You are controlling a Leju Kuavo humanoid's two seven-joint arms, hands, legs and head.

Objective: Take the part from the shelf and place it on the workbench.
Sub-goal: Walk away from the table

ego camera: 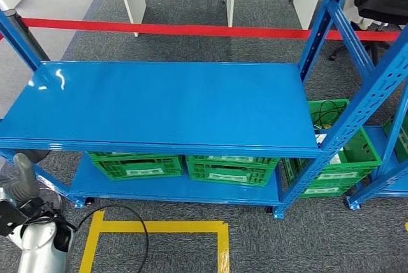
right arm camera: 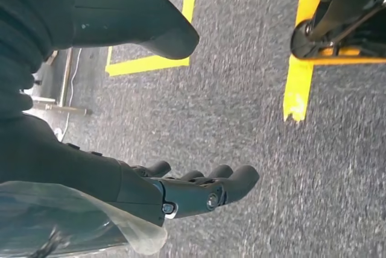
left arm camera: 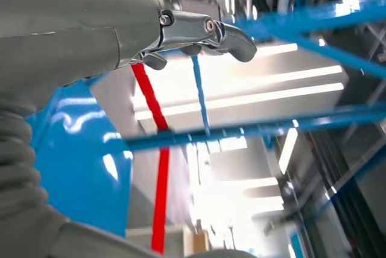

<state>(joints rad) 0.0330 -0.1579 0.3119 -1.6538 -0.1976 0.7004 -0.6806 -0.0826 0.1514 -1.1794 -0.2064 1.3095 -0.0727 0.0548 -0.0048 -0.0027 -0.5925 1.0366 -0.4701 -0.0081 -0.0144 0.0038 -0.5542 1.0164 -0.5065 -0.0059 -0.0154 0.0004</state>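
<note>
Looks like the very first step: left robot hand [left arm camera: 200,32] low by the front left corner of the blue shelf [ego camera: 159,104], fingers stretched out, empty. No part plain to see; maybe in the green crates [ego camera: 137,164] under the shelf top, well apart from both hands, so next comes a reach down there. Right robot hand [right arm camera: 195,188] hanging open and empty too.

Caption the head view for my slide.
Bare blue metal shelf, green plastic crates beneath, left hand raised beside it.

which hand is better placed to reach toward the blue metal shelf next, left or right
Probably the left. The left hand is raised beside the blue metal shelf's front edge, fingers apart and holding nothing. The right hand hangs open over grey carpet with yellow floor tape.
</note>
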